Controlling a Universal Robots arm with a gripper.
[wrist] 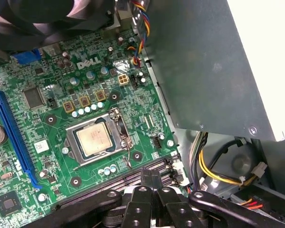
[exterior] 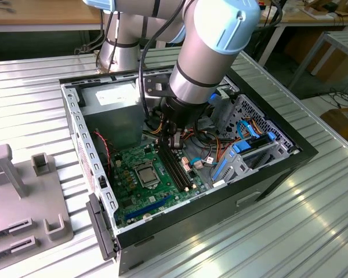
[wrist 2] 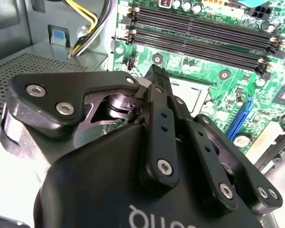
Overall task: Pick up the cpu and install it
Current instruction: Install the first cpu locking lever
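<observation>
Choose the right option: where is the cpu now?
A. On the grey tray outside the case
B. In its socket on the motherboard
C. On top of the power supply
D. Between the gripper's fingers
B: in the first wrist view the cpu lies flat inside the socket frame on the motherboard, while the gripper is shut and holds nothing.
</observation>
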